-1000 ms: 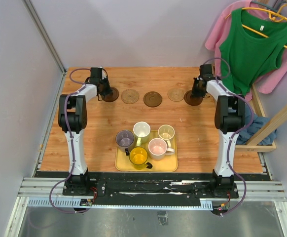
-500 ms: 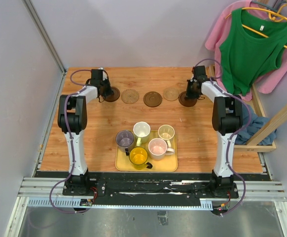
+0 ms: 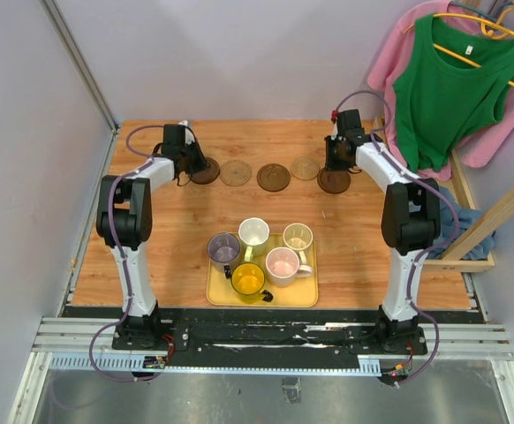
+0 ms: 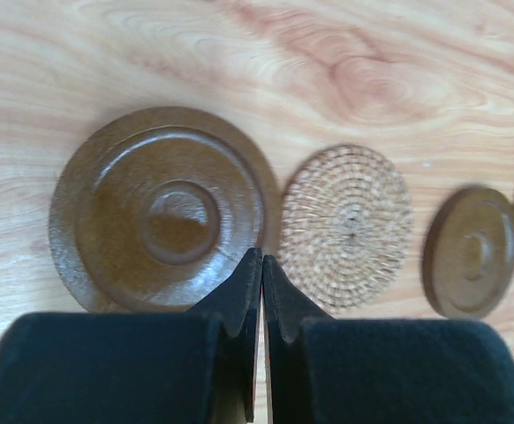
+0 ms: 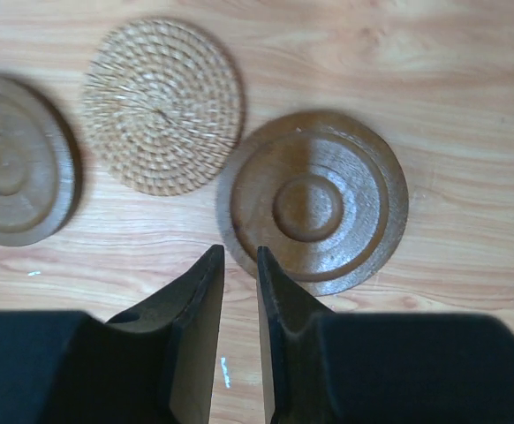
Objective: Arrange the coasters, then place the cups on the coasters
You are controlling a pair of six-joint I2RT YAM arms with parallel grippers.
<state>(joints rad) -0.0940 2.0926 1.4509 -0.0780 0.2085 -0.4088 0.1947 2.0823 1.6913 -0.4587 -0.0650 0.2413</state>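
My left pincer (image 4: 261, 259) is closed to a hairline w/ nothing in it, tips over the seam betw. a dark brown coaster (image 4: 164, 212) & a woven tan coaster (image 4: 345, 228). Right pincer (image 5: 239, 254) is a slit apart, empty, just beside another dark coaster (image 5: 314, 201). All 5 lie in a row at the tabletop's (image 3: 151, 238) far side. The cups (image 3: 253, 233) sit on the yellow tray (image 3: 217, 299), nearer me.
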